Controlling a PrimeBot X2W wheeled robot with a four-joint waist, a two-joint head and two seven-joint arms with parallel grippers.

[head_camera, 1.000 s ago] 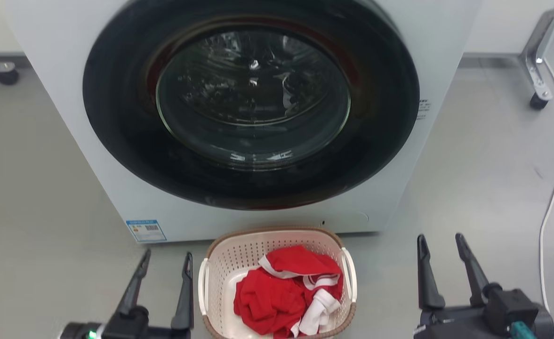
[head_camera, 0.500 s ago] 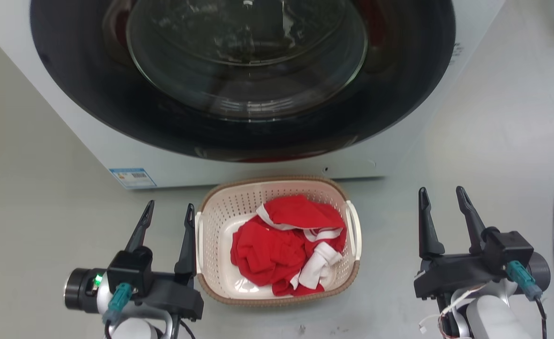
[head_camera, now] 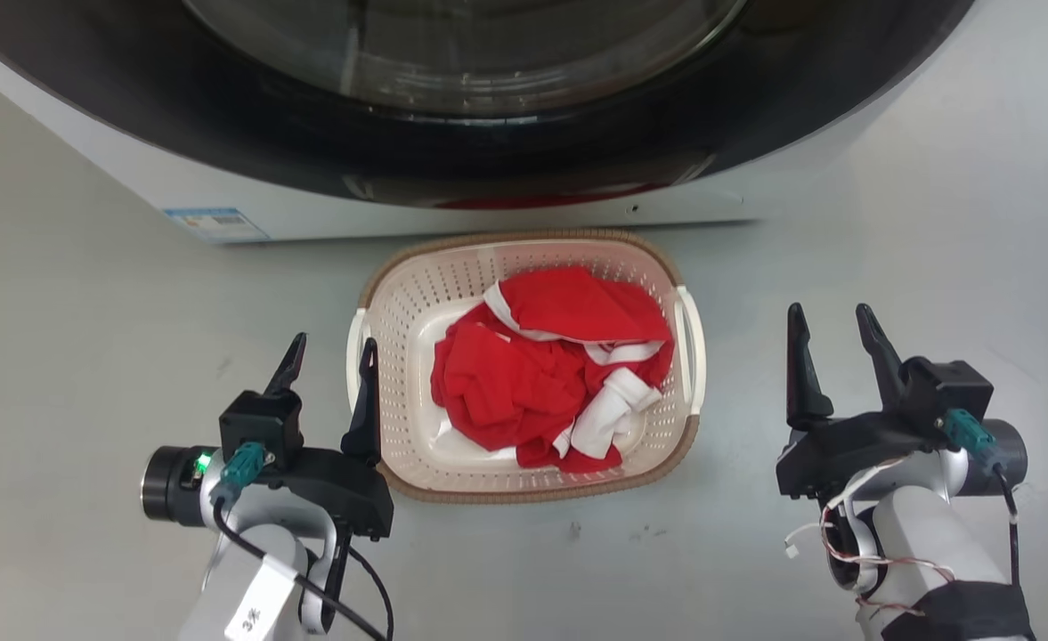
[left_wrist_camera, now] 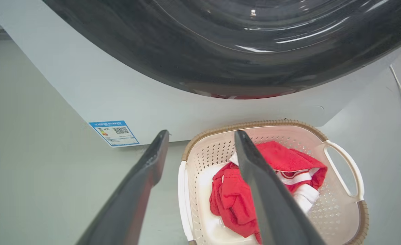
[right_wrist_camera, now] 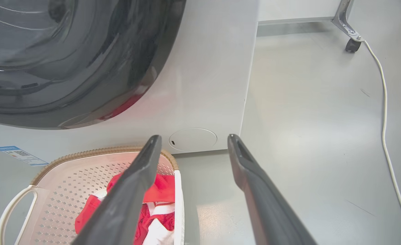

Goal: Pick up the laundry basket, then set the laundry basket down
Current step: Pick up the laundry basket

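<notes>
So the washing machine (head_camera: 506, 133) is taking up the whole far side, its dark round door looming over everything. The grey floor (head_camera: 69, 338) is running out to both sides. The laundry basket (head_camera: 403, 307) is sitting on the floor right at the foot of the washer, roughly centred between the two arms, and it's holding a heap of red and white clothes (head_camera: 524, 383).

The left gripper (head_camera: 335, 343) is hanging at the basket's left side with its fingers spread. One is lining up over the left white handle and the other is out over bare floor, gripping nothing. Can't tell if it's actually touching the handle.

The right gripper (head_camera: 829, 310) is hovering off to the right, spread too and empty, clear of the basket.

A white cable (right_wrist_camera: 384, 119) is trailing along the far right, and a blue label (left_wrist_camera: 114, 133) is showing on the washer's lower left.
</notes>
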